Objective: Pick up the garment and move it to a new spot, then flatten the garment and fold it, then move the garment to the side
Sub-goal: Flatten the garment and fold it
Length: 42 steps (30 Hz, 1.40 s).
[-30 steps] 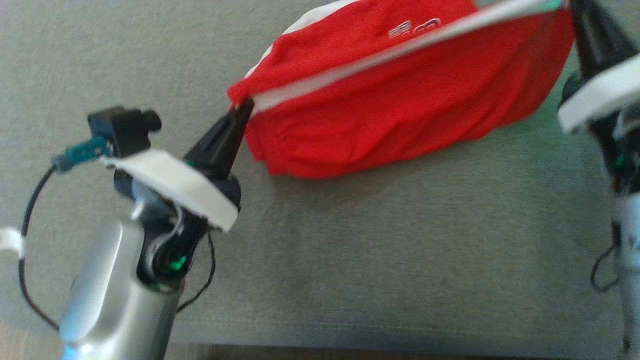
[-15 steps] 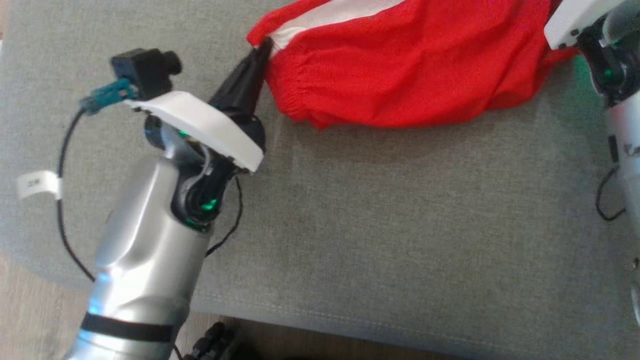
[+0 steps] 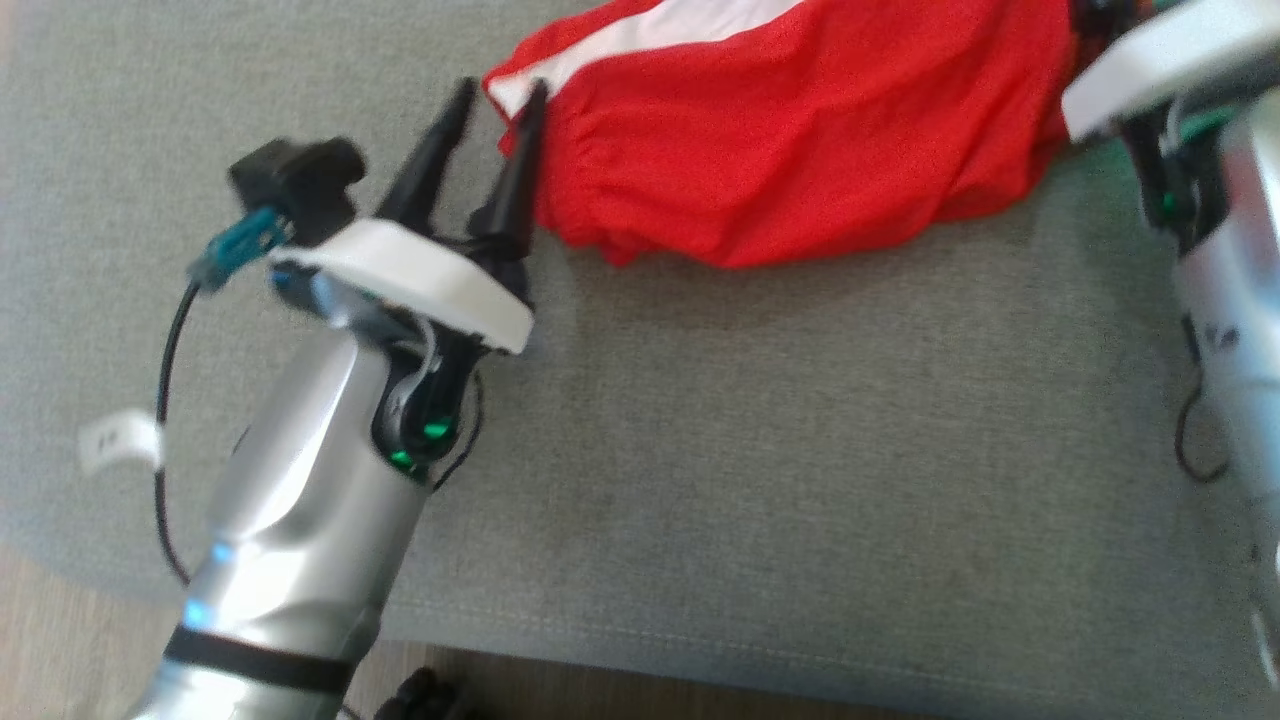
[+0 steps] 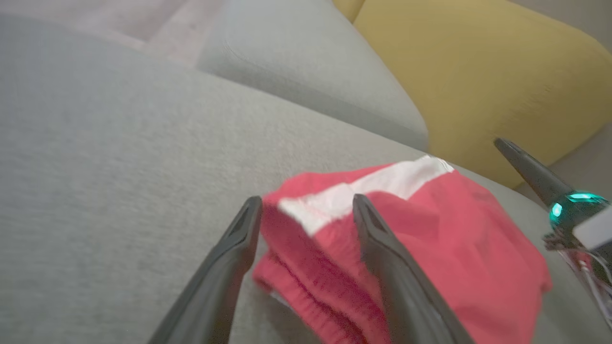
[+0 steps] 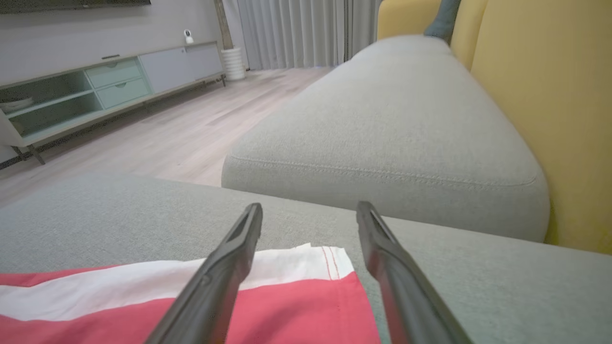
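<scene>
The garment [image 3: 790, 140] is a red pair of shorts with a white stripe, lying bunched on the grey seat cushion at the top of the head view. My left gripper [image 3: 500, 92] is open at its left end. In the left wrist view the white-striped corner lies between the spread fingers [image 4: 224, 267] of the left gripper [image 4: 306, 199], ungripped. My right gripper [image 5: 310, 206] is open above the garment's [image 5: 296, 310] other end, with the striped hem lying loose below its fingers. One right finger [image 4: 530, 172] rises beyond the garment [image 4: 459, 248].
The grey sofa seat [image 3: 760, 450] stretches toward me, its front edge [image 3: 700, 640] near the bottom of the head view. A yellow backrest [image 4: 478, 71] stands behind the garment. A second grey cushion [image 5: 406, 129], wooden floor [image 5: 167, 129] and a low cabinet [image 5: 95, 86] lie beyond.
Both grippers have opened and let go of the garment's striped edge. The garment has sunk from a stretched hang onto the cushion. The head view has also shifted.
</scene>
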### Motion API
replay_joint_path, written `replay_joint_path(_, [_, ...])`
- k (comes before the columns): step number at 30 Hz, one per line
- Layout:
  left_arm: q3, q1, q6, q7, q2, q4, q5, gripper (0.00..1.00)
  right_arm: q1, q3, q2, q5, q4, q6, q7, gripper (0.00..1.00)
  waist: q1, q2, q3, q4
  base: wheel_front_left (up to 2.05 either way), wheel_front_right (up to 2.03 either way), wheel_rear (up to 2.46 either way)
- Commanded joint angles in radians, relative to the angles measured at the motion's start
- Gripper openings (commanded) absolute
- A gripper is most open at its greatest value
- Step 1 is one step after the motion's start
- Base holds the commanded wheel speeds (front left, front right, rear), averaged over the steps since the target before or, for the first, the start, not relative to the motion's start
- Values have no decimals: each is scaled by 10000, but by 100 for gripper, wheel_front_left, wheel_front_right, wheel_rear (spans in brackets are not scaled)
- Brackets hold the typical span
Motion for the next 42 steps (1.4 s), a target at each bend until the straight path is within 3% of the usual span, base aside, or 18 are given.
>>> replay_joint_path(1, [441,279,368,-492,438,-384,387,100,551,-49,48,-235,-480,-7,-453,100,0,0,-223,-201,0,0,0])
replay_joint_path(5, [726,607,1111,-1102,642,-787,1053,100,1438,-625,204,-570,-1275,-7,-899,100,0,0,-538,-507,0,0,0])
replay_joint_path(14, [1429,1223,1955,-1348,1074,-1834,2218,100,4106,-2114,1092,-1308,-3986,-7,-693,100,0,0,-1212,-1194,0,0,0])
replay_joint_path(21, [1578,1991,2111,-1355,1207,-2109,2939,100,6263,-2742,1800,-1855,-6059,-7,104,100,0,0,-1546,-1608,0,0,0])
replay_joint_path(26, [1645,2437,2119,-1355,1151,-2121,3247,100,7167,-2812,1962,-1906,-6911,-7,505,100,0,0,-1634,-1703,0,0,0])
replay_joint_path(42, [1950,2655,1922,-1356,960,-2025,3642,100,7669,-2950,2098,-1902,-7788,-7,1029,100,0,0,-1588,-1733,0,0,0])
